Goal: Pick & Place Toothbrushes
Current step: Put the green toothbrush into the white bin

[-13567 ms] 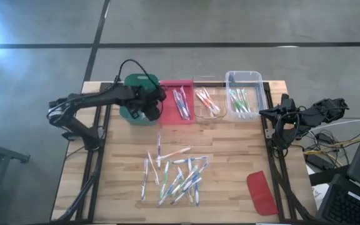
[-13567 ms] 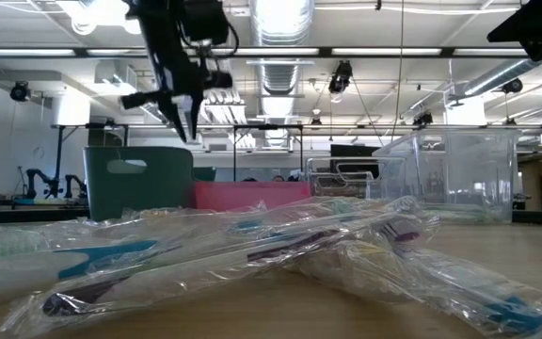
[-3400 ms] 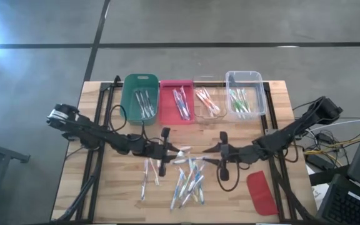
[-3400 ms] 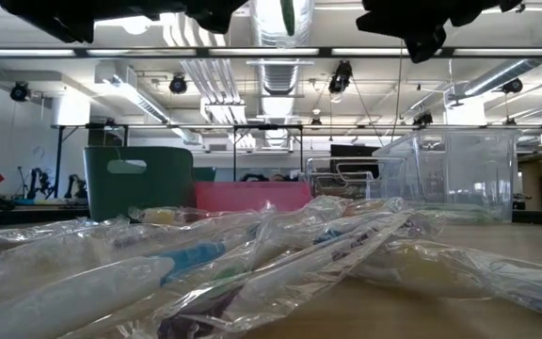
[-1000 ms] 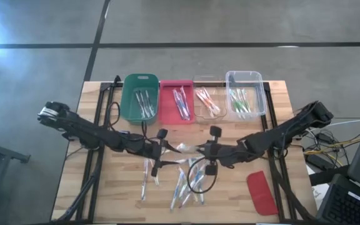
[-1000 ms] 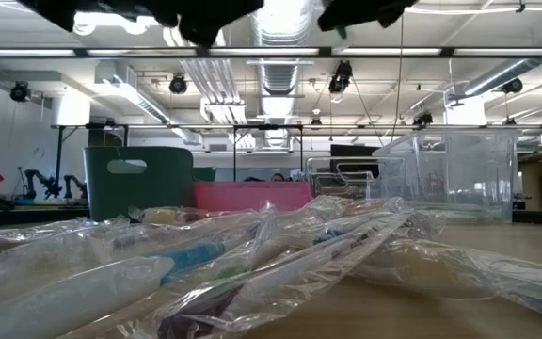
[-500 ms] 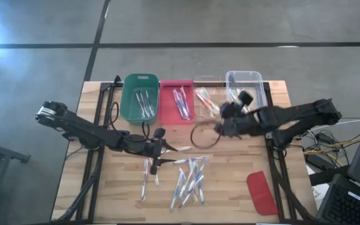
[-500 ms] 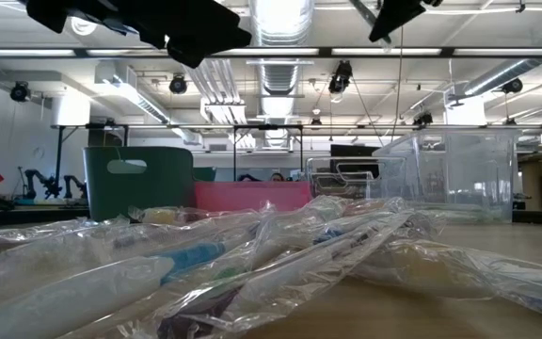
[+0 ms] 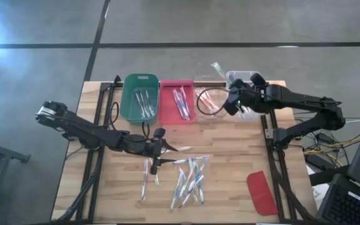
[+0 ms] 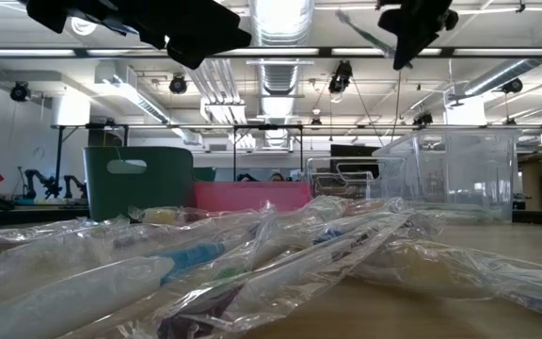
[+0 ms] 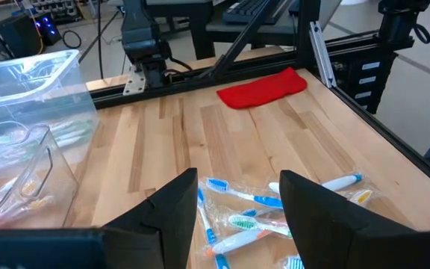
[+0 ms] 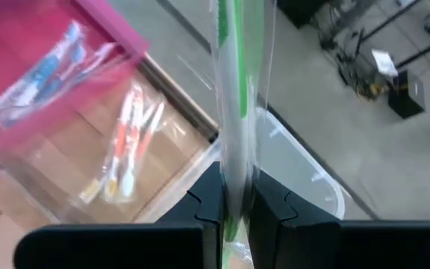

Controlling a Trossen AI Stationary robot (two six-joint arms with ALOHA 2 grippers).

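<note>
Loose pile of wrapped toothbrushes [image 9: 186,177] lies on the bench [image 9: 242,150] toward the near edge, middle, filling the low view's foreground [image 10: 252,273]. Flat red lid [image 9: 261,192] sits by the near right corner. Left gripper [image 9: 165,149] hovers high above the pile's far-left side, fingers [image 11: 172,205] spread wide with nothing between them. Along the far edge a row of four bins: green bin [image 9: 139,100] at left, pink bin [image 9: 176,106], small clear bin [image 9: 206,107], larger clear bin [image 9: 255,78] at right; each has some toothbrushes in it. Right gripper [image 9: 229,100] is up over the far edge, between the two clear bins, clamped tight on a green toothbrush [image 12: 234,67] in clear wrap; its free end sticks out past the far edge [image 9: 217,68]. Orange-accent brushes [image 12: 129,142] lie in the small clear bin below it.
</note>
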